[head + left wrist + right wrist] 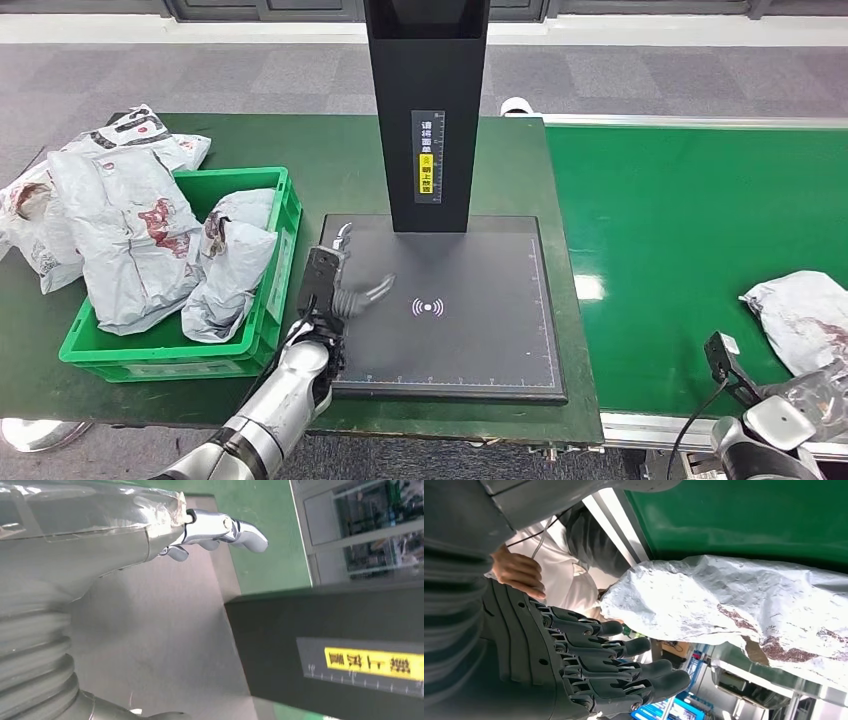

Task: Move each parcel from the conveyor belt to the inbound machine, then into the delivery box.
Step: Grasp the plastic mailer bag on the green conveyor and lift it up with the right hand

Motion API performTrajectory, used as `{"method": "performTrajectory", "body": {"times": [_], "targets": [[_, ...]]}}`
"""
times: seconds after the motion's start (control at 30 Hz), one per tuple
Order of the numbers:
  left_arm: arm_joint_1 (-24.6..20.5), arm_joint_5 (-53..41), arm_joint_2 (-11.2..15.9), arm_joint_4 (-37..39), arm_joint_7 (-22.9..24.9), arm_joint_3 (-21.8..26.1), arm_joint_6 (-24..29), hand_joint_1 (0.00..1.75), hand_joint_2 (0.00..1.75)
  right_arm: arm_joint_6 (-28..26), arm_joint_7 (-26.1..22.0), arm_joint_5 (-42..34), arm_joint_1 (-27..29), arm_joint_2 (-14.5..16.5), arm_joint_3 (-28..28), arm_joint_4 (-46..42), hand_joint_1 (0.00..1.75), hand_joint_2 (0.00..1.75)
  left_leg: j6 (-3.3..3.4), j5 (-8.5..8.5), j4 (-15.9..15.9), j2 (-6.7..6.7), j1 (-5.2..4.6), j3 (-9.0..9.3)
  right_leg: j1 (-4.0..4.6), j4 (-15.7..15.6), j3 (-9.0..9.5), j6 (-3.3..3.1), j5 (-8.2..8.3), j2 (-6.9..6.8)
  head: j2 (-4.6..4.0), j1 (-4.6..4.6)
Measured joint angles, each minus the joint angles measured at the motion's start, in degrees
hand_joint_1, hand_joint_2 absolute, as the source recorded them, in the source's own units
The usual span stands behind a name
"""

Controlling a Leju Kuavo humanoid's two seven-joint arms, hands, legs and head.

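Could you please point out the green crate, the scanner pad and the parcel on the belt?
green crate (274,262), head view, on its right wall.
scanner pad (470,330), head view, on its bare dark surface.
parcel (805,318), head view, on its crumpled middle.

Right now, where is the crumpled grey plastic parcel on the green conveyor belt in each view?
Head view: the crumpled grey plastic parcel lies at the right edge.
Left wrist view: not in it.
Right wrist view: it spans the middle and right, beyond the right hand.
Shared landmark: the green conveyor belt beneath it.
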Motion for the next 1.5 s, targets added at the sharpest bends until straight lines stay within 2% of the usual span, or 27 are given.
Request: {"method": "performTrajectory", "body": {"times": [0.6,1.5], "targets": [[1.5,-2.6,1.5,-3.9,0.6,1.4,0.5,0.0,1.75,2.7,-0.1,-0.7,-0.9,0.2,0.9,0.4,0.0,1.75,0.0,0.0,0.0,0.0,0.0,0.0,0.0,0.0,0.0,0.0,0.0,-0.02,0.0,0.0],[1.3,-2.1,2.5,-3.9,0.8,3.0,-0.9,0.0,1.75,3.9,-0.9,-0.9,-1.0,0.2,0.9,0.4,0.0,1.75,0.0,0.01,0.0,0.0,0.0,0.01,0.01,0.0,0.0,0.0,0.0,-0.01,0.0,0.0]]}}
